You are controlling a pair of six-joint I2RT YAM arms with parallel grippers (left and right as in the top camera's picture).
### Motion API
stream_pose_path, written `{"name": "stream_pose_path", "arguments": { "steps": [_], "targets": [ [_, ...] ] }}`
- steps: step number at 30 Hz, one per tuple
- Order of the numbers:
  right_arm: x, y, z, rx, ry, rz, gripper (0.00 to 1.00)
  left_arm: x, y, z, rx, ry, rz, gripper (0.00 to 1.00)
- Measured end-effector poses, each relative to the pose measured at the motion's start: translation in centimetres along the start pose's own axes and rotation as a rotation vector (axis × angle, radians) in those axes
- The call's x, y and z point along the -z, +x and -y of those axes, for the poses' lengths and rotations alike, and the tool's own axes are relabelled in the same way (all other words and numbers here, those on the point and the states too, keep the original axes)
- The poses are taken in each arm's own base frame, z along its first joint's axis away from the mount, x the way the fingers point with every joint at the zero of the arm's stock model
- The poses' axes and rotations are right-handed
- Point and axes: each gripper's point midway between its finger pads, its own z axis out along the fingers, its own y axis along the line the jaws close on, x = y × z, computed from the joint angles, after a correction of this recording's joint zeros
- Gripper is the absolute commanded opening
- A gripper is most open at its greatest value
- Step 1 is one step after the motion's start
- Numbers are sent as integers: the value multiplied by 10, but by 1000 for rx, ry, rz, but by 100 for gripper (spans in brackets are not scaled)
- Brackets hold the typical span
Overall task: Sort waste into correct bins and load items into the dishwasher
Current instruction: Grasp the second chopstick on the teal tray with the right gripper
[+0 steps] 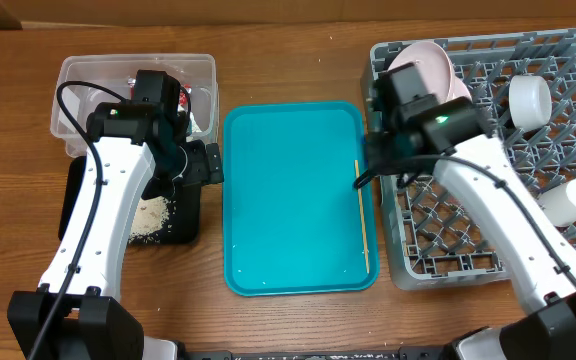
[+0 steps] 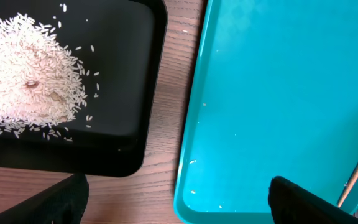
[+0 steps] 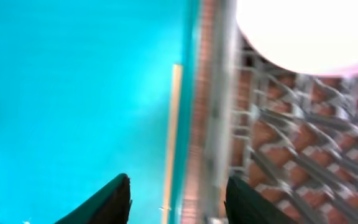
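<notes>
— Two sets of jaws: are both released?
— Yes. The left gripper [image 2: 179, 182] has its jaws spread wide with nothing between them. It hangs over the spot where the shallow black rectangular plastic tray [image 2: 123, 62] sits just beside the large teal plastic serving tray [image 2: 278, 93], with a strip of wooden worktop [image 2: 173, 93] between the two.
— And the waste?
— Pale rice-like crumbs [image 2: 30, 74] lie heaped in the black tray, with a few small brown bits among them. The red-and-silver foil wrapper [image 1: 181, 99] and the crumpled white napkin [image 1: 201, 118] sit in the clear rectangular plastic tub [image 1: 73, 75], just behind the black tray.
— The other arm?
— The right gripper [image 3: 179, 180] hangs over the teal tray's right edge, jaws apart and gripping nothing. The thin wooden chopsticks [image 1: 363, 215] lie along that edge, on the tray and below the jaws. The wrist view is blurred, so I cannot tell whether that is one stick or two pressed together.
— The rack?
— The large square grey plastic dish rack [image 1: 468, 255] stands right of the teal tray. Pale pink-white round dishes [image 1: 428, 60] stand in its back-left corner. Two small white cups [image 1: 530, 100] lie farther right, well apart from each other.
</notes>
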Motion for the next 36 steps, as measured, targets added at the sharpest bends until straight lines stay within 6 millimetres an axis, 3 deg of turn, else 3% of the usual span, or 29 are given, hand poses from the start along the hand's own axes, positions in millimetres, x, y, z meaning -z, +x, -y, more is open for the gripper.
{"name": "stream_pose_path", "arguments": {
  "steps": [5,10,14,18,25,30,36],
  "targets": [
    [-7,1,-29,39,-31,9,53,0,0,0,0,0,0,95],
    [-49,20,-38,48,-12,-113,53,0,0,0,0,0,0,95],
    [-89,40,-37,48,17,-224,53,0,0,0,0,0,0,95],
    [-115,57,-33,37,46,-304,53,0,0,0,0,0,0,96],
    [-147,77,-29,13,73,-378,53,0,0,0,0,0,0,96],
    [-155,86,-29,4,60,-388,53,0,0,0,0,0,0,96],
    [-154,90,-31,-3,38,-382,22,0,-1,0,0,1,4,96]
  ]
}}
